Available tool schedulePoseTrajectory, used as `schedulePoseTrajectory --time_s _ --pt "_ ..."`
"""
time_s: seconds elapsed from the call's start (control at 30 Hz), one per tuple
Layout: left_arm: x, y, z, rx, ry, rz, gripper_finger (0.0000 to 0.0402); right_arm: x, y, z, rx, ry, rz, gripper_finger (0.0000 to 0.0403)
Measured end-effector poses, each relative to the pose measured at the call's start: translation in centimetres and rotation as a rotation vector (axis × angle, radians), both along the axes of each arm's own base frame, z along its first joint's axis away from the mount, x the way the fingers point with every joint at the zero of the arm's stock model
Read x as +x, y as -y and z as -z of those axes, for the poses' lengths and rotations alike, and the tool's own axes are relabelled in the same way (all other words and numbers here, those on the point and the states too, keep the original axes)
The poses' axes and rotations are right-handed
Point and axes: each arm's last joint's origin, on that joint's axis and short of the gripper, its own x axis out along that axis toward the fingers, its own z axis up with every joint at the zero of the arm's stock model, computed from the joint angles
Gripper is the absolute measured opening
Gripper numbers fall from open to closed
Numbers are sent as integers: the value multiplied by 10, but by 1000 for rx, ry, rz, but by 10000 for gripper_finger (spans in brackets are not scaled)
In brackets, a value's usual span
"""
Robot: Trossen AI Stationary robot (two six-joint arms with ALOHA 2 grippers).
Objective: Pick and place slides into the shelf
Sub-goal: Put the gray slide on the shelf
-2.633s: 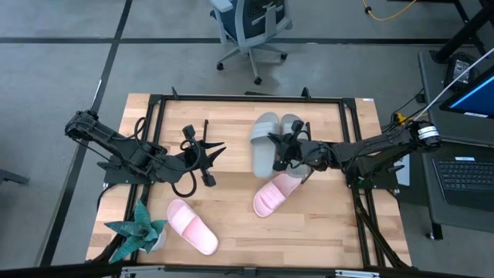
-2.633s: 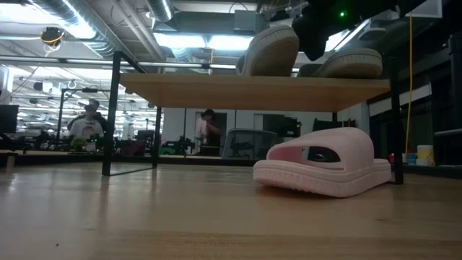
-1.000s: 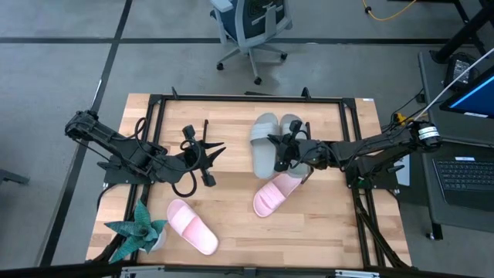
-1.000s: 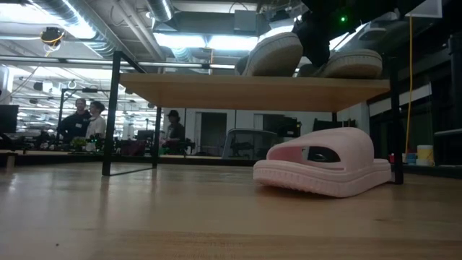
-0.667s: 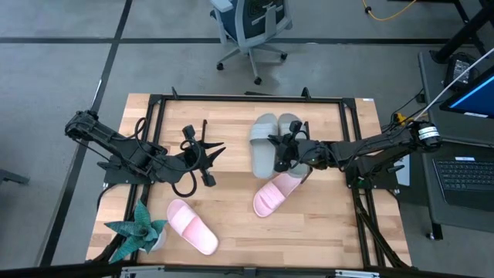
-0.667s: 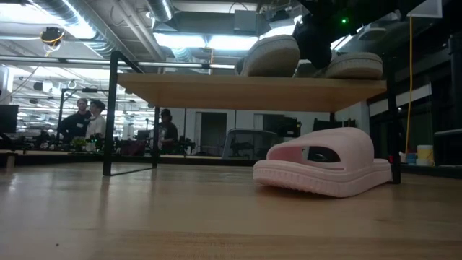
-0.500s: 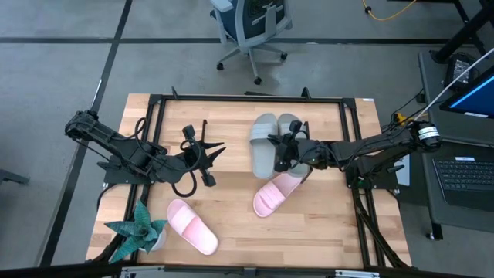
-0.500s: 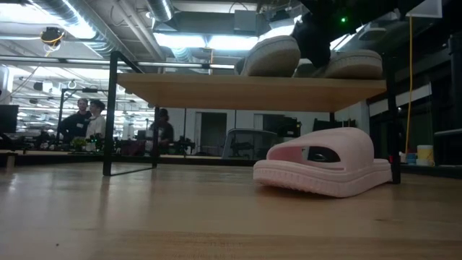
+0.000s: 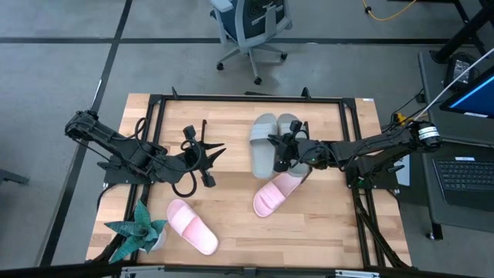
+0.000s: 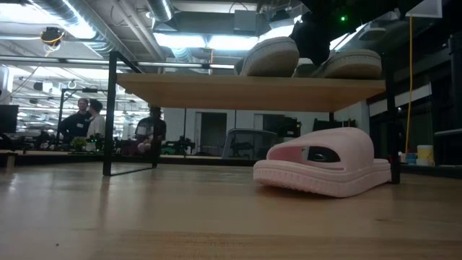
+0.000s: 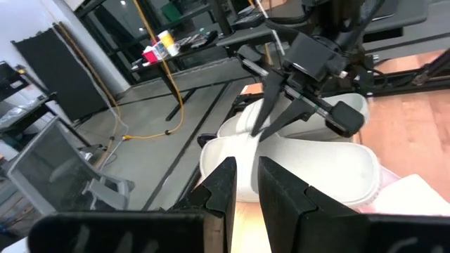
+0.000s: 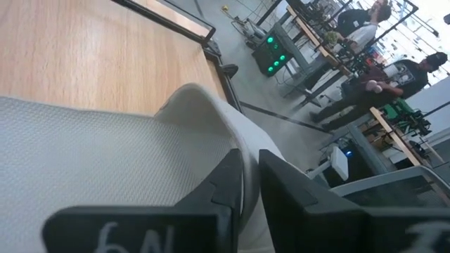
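The slides are lying half sorted. In the high view, two grey-green slides [image 9: 265, 143] are sitting side by side on the shelf [image 9: 231, 127] at the far part of the surface [image 9: 231, 205], while one pale pink slide [image 9: 273, 195] is lying on the boards just in front of them and a second pink slide [image 9: 191, 225] is resting nearer the front edge, close to the teal plant [image 9: 139, 230]. So two appear placed and two are still waiting. The right claw [image 9: 282, 150] is hanging over the second grey-green slide [image 9: 292, 127]; the left claw [image 9: 207, 154] is idling over the bare left half of the shelf. Neither slide nor arm is showing any clear shift from a second ago here.

In the low view, both grey-green slides are resting on the shelf board [image 10: 253, 83] with the dark claw between them from above — compared with a second ago the left one is lying flatter on the board.

In the left wrist view, the left claw's fingers [image 11: 228, 184] are standing slightly apart, holding nothing, and the far right claw [image 11: 281, 105] is showing its fingers spread over the pale slides.

In the right wrist view, its fingers [image 12: 281, 186] are straddling the slide's strap [image 12: 211, 112] — seemingly letting go.
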Motion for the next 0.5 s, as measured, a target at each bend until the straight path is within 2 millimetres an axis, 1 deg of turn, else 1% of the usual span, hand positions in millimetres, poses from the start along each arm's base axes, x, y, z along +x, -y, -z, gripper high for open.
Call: schedulePoseTrajectory --time_s 0.27,0.4,0.5 --pt "0 0 0 -4 -1 8 52 0 0 -1 4 9 -1 96" --pt "0 0 0 -4 -1 8 52 0 -3 -2 4 12 -8 103" --pt "0 0 0 -4 -1 8 52 2 -8 -9 7 32 -27 103"
